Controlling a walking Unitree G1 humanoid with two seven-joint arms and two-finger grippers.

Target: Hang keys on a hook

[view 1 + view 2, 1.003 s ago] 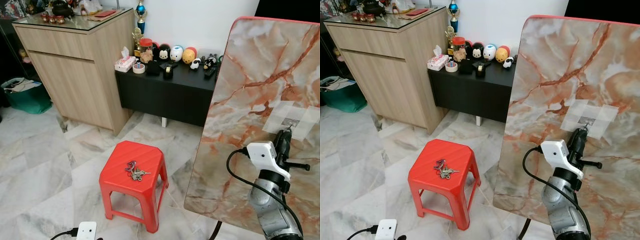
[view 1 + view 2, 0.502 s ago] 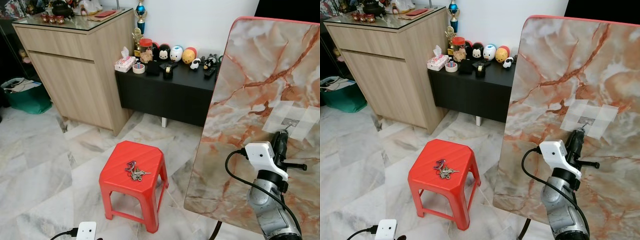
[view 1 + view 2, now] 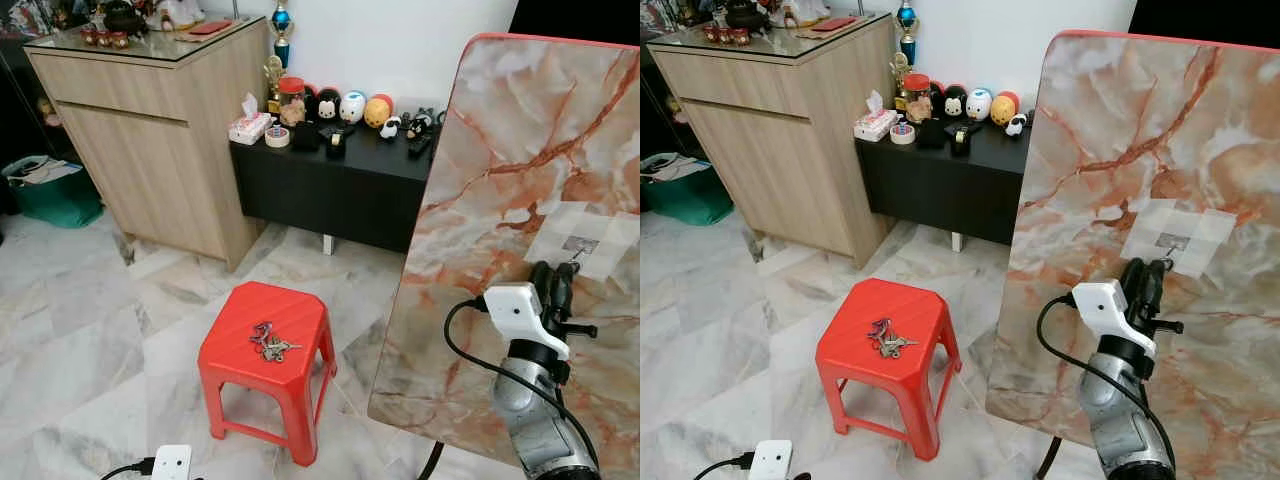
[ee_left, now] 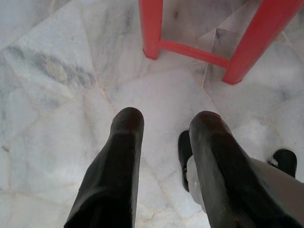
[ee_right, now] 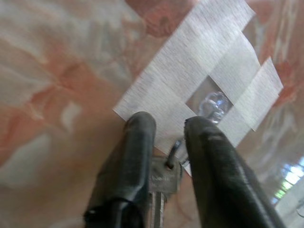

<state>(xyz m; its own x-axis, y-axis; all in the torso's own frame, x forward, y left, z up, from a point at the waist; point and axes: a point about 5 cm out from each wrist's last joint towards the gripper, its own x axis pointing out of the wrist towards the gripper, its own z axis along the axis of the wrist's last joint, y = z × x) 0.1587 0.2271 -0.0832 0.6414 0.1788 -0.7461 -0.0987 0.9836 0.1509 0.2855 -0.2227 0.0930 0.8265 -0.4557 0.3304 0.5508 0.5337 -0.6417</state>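
Note:
A marble-patterned board (image 3: 520, 150) stands upright on the right, with a clear hook (image 5: 214, 102) held to it by white tape (image 3: 585, 240). My right gripper (image 3: 552, 268) is raised just below the hook. Its fingers are slightly apart. A silver key (image 5: 164, 181) hangs between them, and its wire ring runs up behind one fingertip (image 5: 199, 130) towards the hook. A second bunch of keys (image 3: 270, 344) lies on the red stool (image 3: 300, 305). My left gripper (image 4: 166, 121) hangs open over the floor beside the stool's legs (image 4: 151, 28).
A wooden cabinet (image 3: 150, 130) stands at the back left. Beside it is a low black cabinet (image 3: 330, 185) with figurines on top. A teal bag (image 3: 50, 190) sits on the floor at far left. Marble floor surrounds the stool.
My right gripper has shifted slightly left below the hook. Its fingers now show as two with a gap, where before they looked like one thin shape.

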